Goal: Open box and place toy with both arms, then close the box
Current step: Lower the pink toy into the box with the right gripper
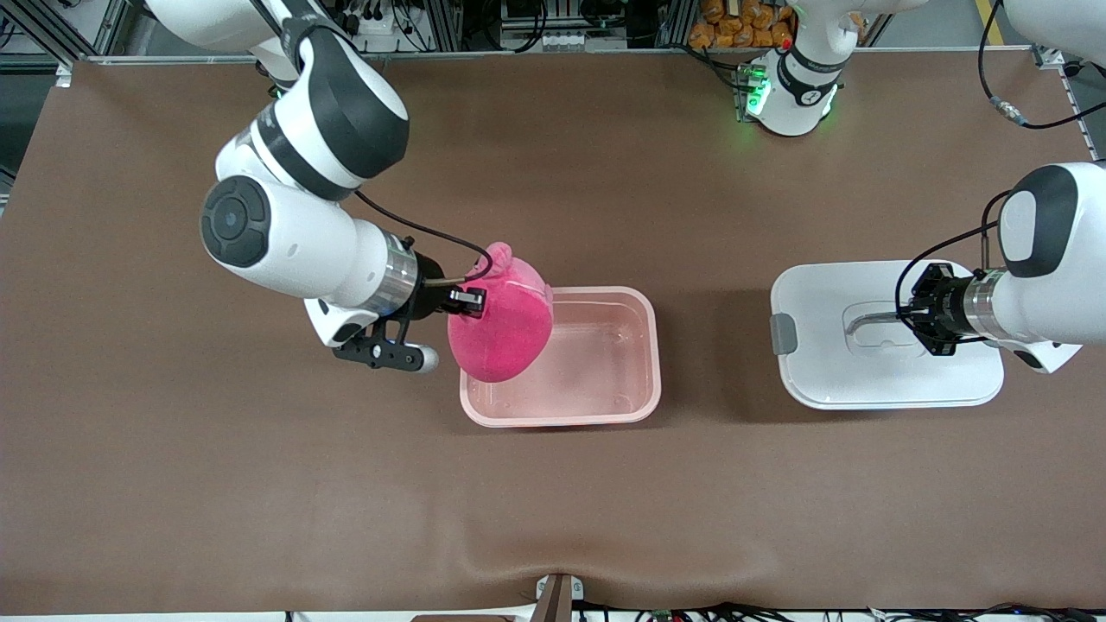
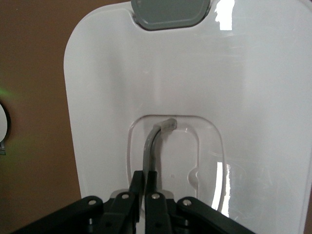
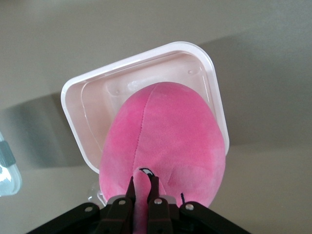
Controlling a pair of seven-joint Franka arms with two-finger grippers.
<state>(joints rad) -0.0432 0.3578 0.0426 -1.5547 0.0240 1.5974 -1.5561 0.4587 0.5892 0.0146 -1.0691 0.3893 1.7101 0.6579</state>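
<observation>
A high camera faces me across the table [image 1: 259, 484]. My wrist cameras look down close: left onto the lid [image 2: 195, 73], right onto the box [image 3: 146, 78]; both also show from above.

Box [image 1: 605, 406]: translucent pink tub with rounded corners, open and empty, upright on the table.

Lid [image 1: 821, 380]: flat, white, with a grey clip [image 1: 784, 333] at one end and a grey handle [image 1: 867, 320] raised from a recessed centre. It is held up off the table by its handle, well apart from the box, toward the left arm's end.

Toy [image 1: 504, 324]: hot-pink plush, rounded, black eye partly visible. It hangs over the box's rim at the right arm's end.
</observation>
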